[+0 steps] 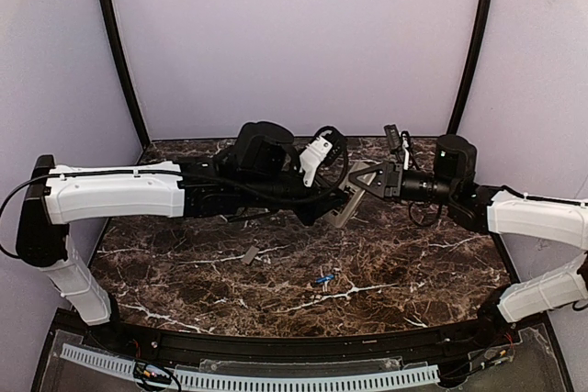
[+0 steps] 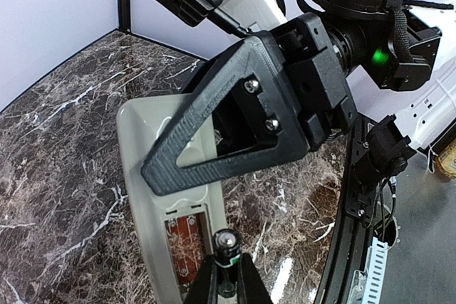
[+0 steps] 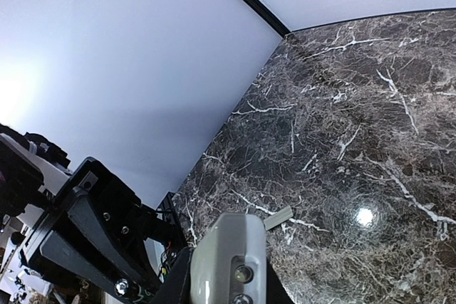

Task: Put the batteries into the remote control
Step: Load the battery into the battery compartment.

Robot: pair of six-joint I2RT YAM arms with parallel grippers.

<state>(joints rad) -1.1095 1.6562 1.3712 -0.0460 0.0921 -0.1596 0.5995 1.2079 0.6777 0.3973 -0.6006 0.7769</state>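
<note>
My right gripper point(image 1: 360, 188) is shut on the remote control point(image 1: 347, 207) and holds it tilted above the table, grey back facing my left wrist camera. Its open battery recess point(image 2: 187, 241) shows a reddish board. My left gripper point(image 2: 228, 279) is shut on a battery point(image 2: 228, 250) whose wrap looks dark here. The battery's metallic end points along the recess's right rim, and I cannot tell whether it touches. A second battery point(image 1: 322, 278), blue, lies on the table at front centre. In the right wrist view the remote's end point(image 3: 228, 258) sits between my fingers.
The small flat grey cover piece point(image 1: 250, 254) lies on the dark marble table point(image 1: 413, 273), left of centre; it also shows in the right wrist view point(image 3: 278, 217). The right gripper's black triangular finger point(image 2: 235, 119) crosses over the remote's upper part. Purple walls enclose the back and sides.
</note>
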